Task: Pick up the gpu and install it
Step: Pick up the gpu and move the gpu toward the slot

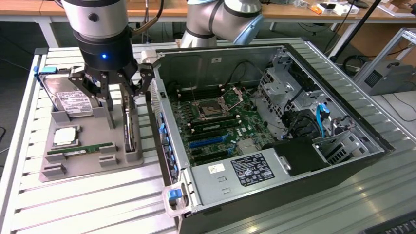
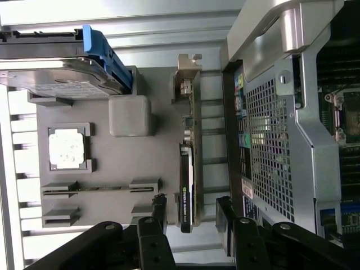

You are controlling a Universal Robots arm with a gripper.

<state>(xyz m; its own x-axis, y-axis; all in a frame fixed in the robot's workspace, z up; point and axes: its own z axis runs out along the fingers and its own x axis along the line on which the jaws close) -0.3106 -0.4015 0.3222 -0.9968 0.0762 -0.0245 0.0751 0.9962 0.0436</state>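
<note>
Inspector: Location first. Where is the gpu (image 1: pixel 132 130)?

Operator: On edge in its slot on the grey tray (image 1: pixel 85 170), silver bracket end toward twelve o'clock in the exterior view. The tray lies at nine o'clock from the computer case (image 1: pixel 373 141), on the slatted table (image 1: pixel 97 207). Card not lifted, not installed.

Inspector: Claw?

Operator: The gripper (image 1: pixel 120 90) hangs over the card with its fingers (image 2: pixel 159 208) apart, one to each face. The wrist view shows a gap on both sides. Nothing is clamped.

Inspector: Neighbours?

Operator: Hard drive (image 1: pixel 71 100) at ten o'clock from the card. Processor chip (image 1: pixel 65 136) and memory stick (image 1: pixel 81 150) at about nine. The case wall is just beside it at three.

Inspector: Hazards, in my judgement. The fingers appear to line up with the cooler end, away from the bracket. A grip there could let the bracket end droop and bind in the slot on lifting. The case-side finger has little room, so a small drift toward three o'clock could strike the wall. A pinch on the cooler rather than the board may slip.

Operator: Noted.
</note>
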